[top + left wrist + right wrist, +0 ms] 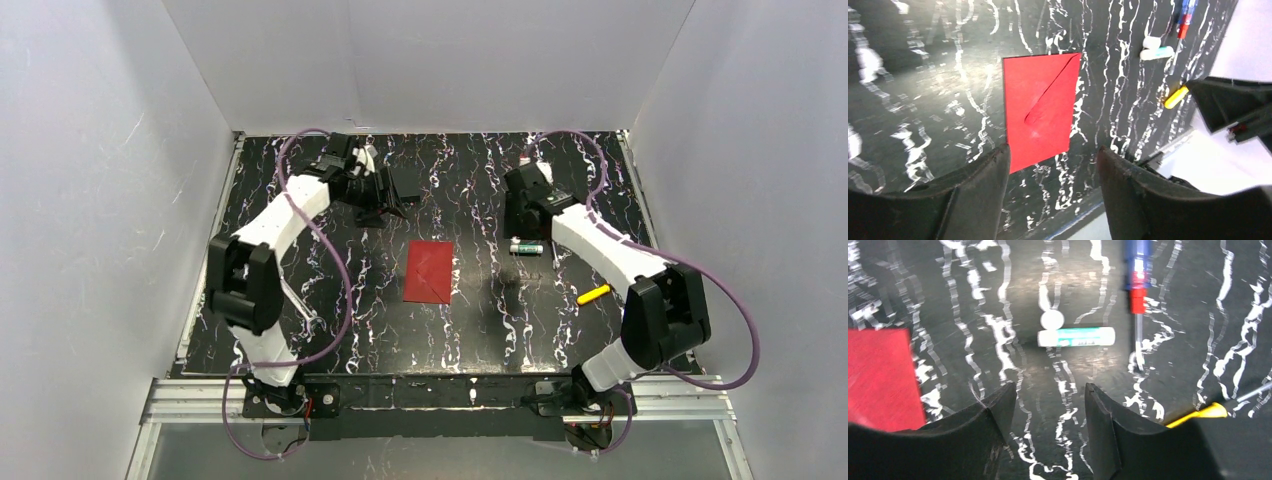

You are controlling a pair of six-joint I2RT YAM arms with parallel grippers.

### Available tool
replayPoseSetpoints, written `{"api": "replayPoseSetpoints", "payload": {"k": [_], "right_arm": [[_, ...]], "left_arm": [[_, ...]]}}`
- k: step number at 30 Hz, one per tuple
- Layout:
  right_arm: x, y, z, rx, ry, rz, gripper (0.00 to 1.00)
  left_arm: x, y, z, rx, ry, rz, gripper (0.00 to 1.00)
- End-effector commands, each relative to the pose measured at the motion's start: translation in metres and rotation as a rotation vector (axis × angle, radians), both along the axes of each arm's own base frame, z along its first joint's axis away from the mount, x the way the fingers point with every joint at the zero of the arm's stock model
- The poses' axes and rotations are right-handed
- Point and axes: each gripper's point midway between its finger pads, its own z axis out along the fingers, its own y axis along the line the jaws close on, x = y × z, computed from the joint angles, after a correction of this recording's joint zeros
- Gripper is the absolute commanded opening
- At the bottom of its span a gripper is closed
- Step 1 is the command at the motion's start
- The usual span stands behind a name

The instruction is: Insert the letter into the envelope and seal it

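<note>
The red envelope point(430, 271) lies flat in the middle of the black marbled table, its pointed flap folded down over its body. It also shows in the left wrist view point(1040, 107) and at the left edge of the right wrist view point(878, 377). The letter is not in view in any frame. My left gripper point(385, 203) is at the back left, open and empty point(1053, 150), raised and apart from the envelope. My right gripper point(525, 218) is at the back right, open and empty point(1049, 386), above bare table near a glue stick.
A small black block point(407, 181) sits beside the left gripper. A white and green glue stick point(527, 246) point(1076, 336) with its round white cap point(1052, 319) lies off to the right. A blue and red screwdriver point(1137, 280) and a yellow-tipped tool point(593, 294) lie right. White walls enclose the table.
</note>
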Motion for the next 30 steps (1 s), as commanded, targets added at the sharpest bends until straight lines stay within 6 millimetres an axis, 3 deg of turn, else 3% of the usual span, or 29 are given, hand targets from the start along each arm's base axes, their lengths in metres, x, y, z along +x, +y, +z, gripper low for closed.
{"api": "replayPoseSetpoints", "payload": {"k": [1, 5, 7, 9, 11, 15, 18, 21, 26, 30], "right_arm": [[0.007, -0.045, -0.004, -0.010, 0.046, -0.205, 0.61], [0.015, -0.064, -0.015, 0.075, 0.040, -0.383, 0.62], [0.022, -0.064, -0.021, 0.124, 0.036, -0.437, 0.59], [0.028, -0.060, -0.029, 0.154, 0.055, -0.448, 0.56], [0.034, -0.055, -0.032, 0.145, 0.088, -0.414, 0.53], [0.031, -0.058, -0.043, 0.084, 0.135, -0.336, 0.53], [0.018, -0.070, -0.045, 0.085, 0.168, -0.438, 0.59], [0.019, -0.059, -0.046, 0.186, 0.178, -0.522, 0.58], [0.030, -0.058, -0.061, 0.228, 0.176, -0.706, 0.53], [0.025, -0.064, -0.072, 0.190, 0.221, -0.822, 0.45]], "left_arm": [[-0.005, 0.055, 0.025, 0.204, -0.135, 0.154, 0.66], [-0.006, 0.114, 0.038, 0.454, -0.246, 0.340, 0.88], [-0.009, 0.132, 0.045, 0.513, -0.279, 0.404, 0.98], [-0.012, 0.142, 0.053, 0.535, -0.302, 0.449, 0.98], [-0.013, 0.145, 0.059, 0.519, -0.320, 0.472, 0.98], [-0.011, 0.131, 0.069, 0.414, -0.362, 0.447, 0.98], [-0.012, 0.123, 0.075, 0.368, -0.370, 0.437, 0.98], [-0.010, 0.120, 0.078, 0.350, -0.373, 0.441, 0.98], [-0.007, 0.118, 0.079, 0.343, -0.378, 0.435, 0.98], [-0.008, 0.119, 0.077, 0.352, -0.377, 0.426, 0.98]]}}
